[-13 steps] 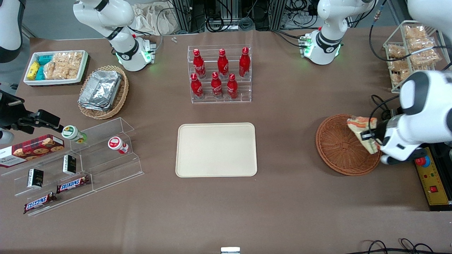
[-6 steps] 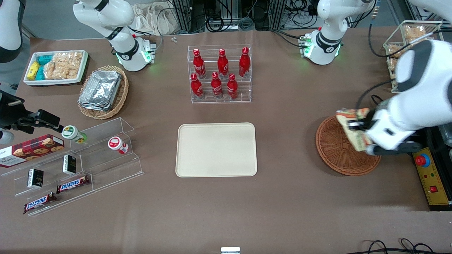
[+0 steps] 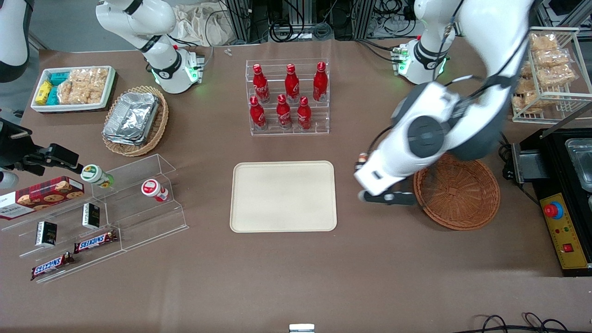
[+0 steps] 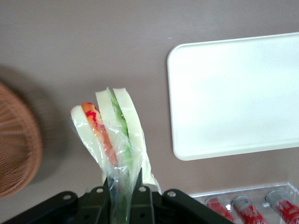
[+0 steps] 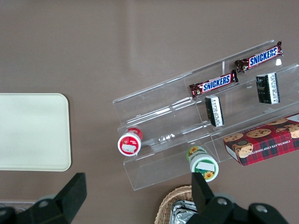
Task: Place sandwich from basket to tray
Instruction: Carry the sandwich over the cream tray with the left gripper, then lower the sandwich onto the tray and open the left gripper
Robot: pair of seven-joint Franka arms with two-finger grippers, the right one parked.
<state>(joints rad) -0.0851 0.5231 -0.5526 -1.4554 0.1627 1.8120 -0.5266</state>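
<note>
My left gripper [image 4: 124,186] is shut on the wrapped sandwich [image 4: 110,135], a pale wedge with orange-red and green layers. It hangs above bare table between the reddish-brown wicker basket [image 4: 16,144] and the cream tray [image 4: 233,93]. In the front view the gripper [image 3: 375,178] is under the white wrist, between the tray [image 3: 283,196] and the basket [image 3: 455,192], and the sandwich is almost wholly hidden by the wrist. No sandwich or anything else shows in the basket. Nothing lies on the tray, which also shows in the right wrist view [image 5: 32,130].
A clear rack of red bottles [image 3: 287,97] stands farther from the front camera than the tray. A wire rack of bagged snacks [image 3: 548,74] and a black box with a red button [image 3: 562,226] are at the working arm's end. Acrylic snack shelves [image 3: 106,208] lie toward the parked arm's end.
My left gripper has lifted the sandwich out of the basket and carried it sideways toward the tray. It is now off the basket's rim, beside the tray's near short edge.
</note>
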